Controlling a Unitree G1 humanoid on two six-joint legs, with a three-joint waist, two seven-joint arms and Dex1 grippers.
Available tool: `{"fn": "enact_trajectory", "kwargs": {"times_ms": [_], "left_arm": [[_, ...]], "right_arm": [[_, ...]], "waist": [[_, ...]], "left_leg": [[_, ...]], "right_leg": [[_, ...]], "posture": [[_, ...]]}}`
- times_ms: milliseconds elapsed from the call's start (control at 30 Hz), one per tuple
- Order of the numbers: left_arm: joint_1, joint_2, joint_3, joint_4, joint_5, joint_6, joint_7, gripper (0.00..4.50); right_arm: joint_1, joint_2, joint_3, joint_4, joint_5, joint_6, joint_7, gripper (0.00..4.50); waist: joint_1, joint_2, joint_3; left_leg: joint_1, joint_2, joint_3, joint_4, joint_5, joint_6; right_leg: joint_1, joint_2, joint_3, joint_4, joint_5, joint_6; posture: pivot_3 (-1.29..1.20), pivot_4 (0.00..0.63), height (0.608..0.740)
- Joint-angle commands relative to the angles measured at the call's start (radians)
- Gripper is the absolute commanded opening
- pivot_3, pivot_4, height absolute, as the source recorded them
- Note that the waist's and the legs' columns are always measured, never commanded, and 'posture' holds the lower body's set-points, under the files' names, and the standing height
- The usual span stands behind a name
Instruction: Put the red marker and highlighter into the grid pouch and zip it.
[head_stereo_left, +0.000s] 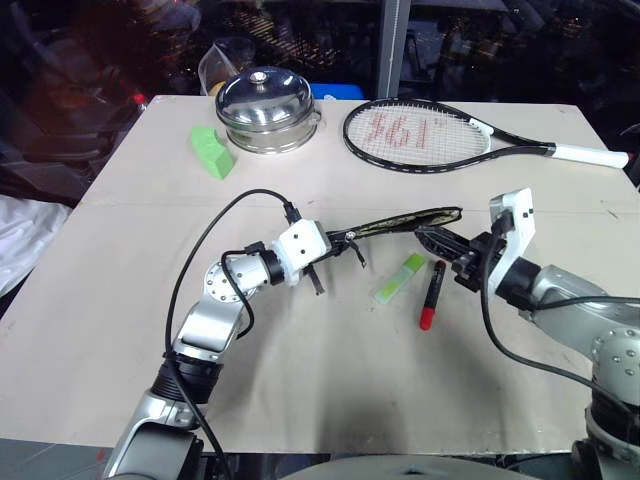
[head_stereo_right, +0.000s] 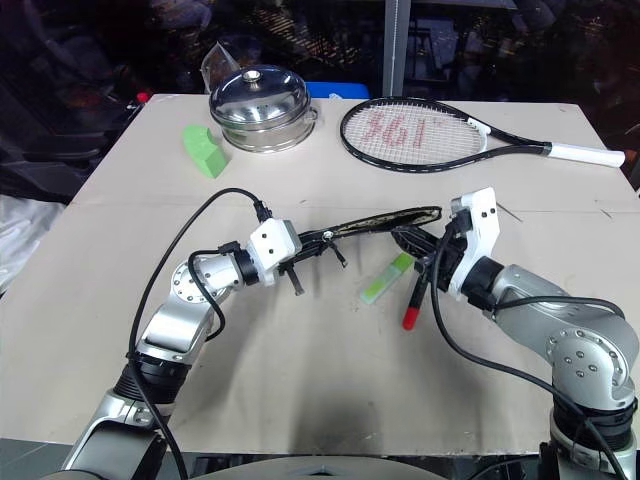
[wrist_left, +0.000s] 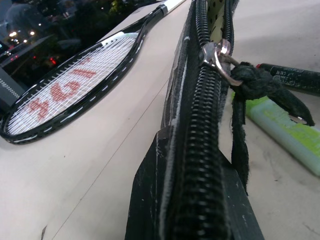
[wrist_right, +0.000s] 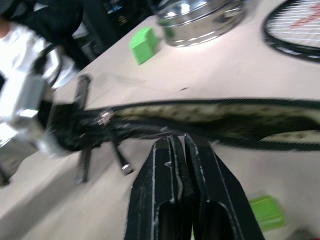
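Note:
The grid pouch (head_stereo_left: 400, 222) is held on edge above the table, zipper side up, its mouth partly open and showing a pale lining (wrist_right: 225, 117). My left gripper (head_stereo_left: 340, 243) is shut on the pouch's closed end, just behind the metal slider and its black pull (wrist_left: 250, 85). My right gripper (head_stereo_left: 428, 238) is shut, its tips (wrist_right: 180, 140) against the pouch's near edge; I cannot tell whether they pinch fabric. The highlighter (head_stereo_left: 399, 279) and the red marker (head_stereo_left: 432, 295) lie side by side on the table, below the pouch.
A tennis racket (head_stereo_left: 420, 133) lies at the far right of the beige table (head_stereo_left: 300, 380). A lidded steel pot (head_stereo_left: 266, 108) and a chunky green block (head_stereo_left: 212, 150) stand at the far left. Open tabletop lies in front of the pens.

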Motion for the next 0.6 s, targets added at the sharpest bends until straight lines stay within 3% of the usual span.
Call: {"fn": "enact_trajectory", "kwargs": {"times_ms": [33,233,300,433,533,600], "left_arm": [[-0.005,-0.001,-0.010,-0.041,-0.010,-0.039,-0.015,0.00],[-0.014,0.001,-0.016,-0.029,0.003,-0.066,-0.017,0.00],[-0.019,0.004,-0.014,-0.024,0.005,-0.070,-0.017,0.00],[-0.023,0.023,0.002,-0.013,0.020,-0.058,-0.001,0.00],[-0.034,0.032,0.010,-0.007,0.036,-0.050,0.012,0.00],[-0.038,0.034,0.014,-0.008,0.041,-0.040,0.019,0.00]], "right_arm": [[-0.062,0.014,0.055,0.065,-0.068,-0.001,-0.047,0.06],[-0.153,0.006,0.200,0.152,-0.201,0.012,-0.026,0.06],[-0.197,-0.071,0.341,0.156,-0.354,-0.043,0.033,0.06],[-0.407,-0.304,0.926,0.271,-1.041,-0.515,0.273,0.06],[-0.486,-0.307,1.024,0.390,-1.241,-0.663,0.332,0.06],[-0.500,-0.272,1.003,0.446,-1.286,-0.722,0.349,0.55]], "waist": [[-0.001,0.000,0.000],[-0.001,0.000,0.000],[-0.001,0.001,0.000],[-0.005,0.003,0.002],[-0.004,0.003,0.002],[-0.001,0.003,0.003]], "left_leg": [[0.000,0.000,0.000,0.000,0.000,0.000],[-0.001,0.000,0.000,0.000,0.000,0.000],[-0.001,0.000,0.001,0.000,0.000,0.000],[-0.003,0.000,0.002,0.001,0.000,0.000],[-0.003,0.000,0.004,0.001,0.000,0.000],[-0.003,0.001,0.004,0.001,0.000,0.000]], "right_leg": [[0.000,0.000,0.000,0.000,0.000,0.000],[-0.001,0.000,0.000,0.000,0.000,0.000],[-0.002,0.000,0.001,0.001,0.000,0.000],[-0.005,0.000,0.001,0.001,0.000,0.000],[-0.007,0.002,0.003,0.002,0.000,0.000],[-0.007,0.002,0.003,0.003,0.000,0.000]], "posture": [[0.00,0.150,0.740],[0.00,0.150,0.740],[0.00,0.150,0.740],[0.00,0.150,0.740],[0.00,0.150,0.740],[0.00,0.150,0.740]]}}
